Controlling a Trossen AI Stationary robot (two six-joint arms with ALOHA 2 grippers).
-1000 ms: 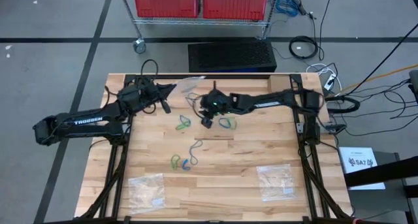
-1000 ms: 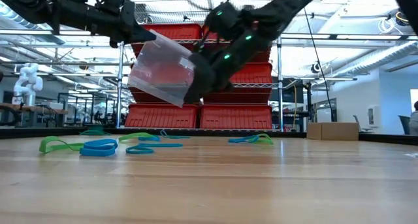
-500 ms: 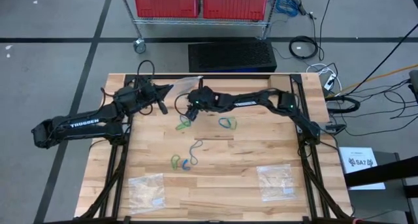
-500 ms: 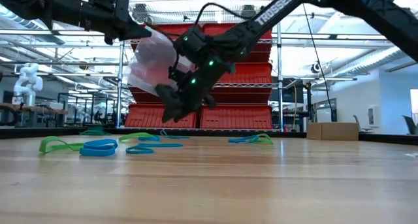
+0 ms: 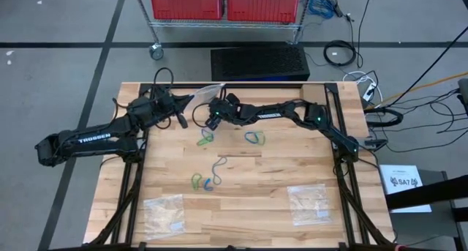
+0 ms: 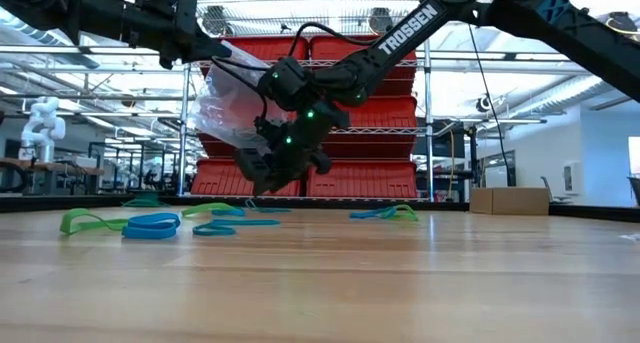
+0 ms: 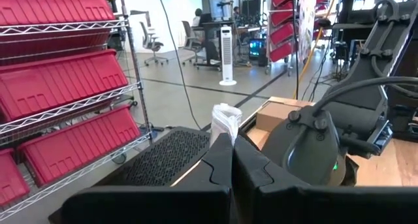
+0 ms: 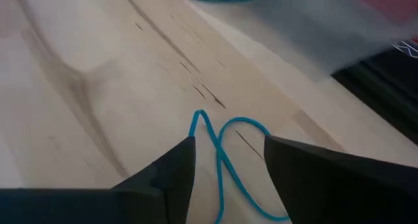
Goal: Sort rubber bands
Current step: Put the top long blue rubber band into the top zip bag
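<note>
While the wooden table (image 5: 292, 170) carries two flat clear bags (image 5: 162, 211) near its front edge, the left gripper (image 5: 191, 99) hangs above the far side, fingers pinched shut on a clear plastic bag (image 6: 225, 108). Right gripper (image 5: 212, 120) sits just beside that bag's lower end, low over the wood, fingers parted around a twisted blue rubber band (image 8: 225, 152). Other rubber bands (image 5: 206, 181), blue and green, lie scattered mid-table, well apart from the left gripper.
</note>
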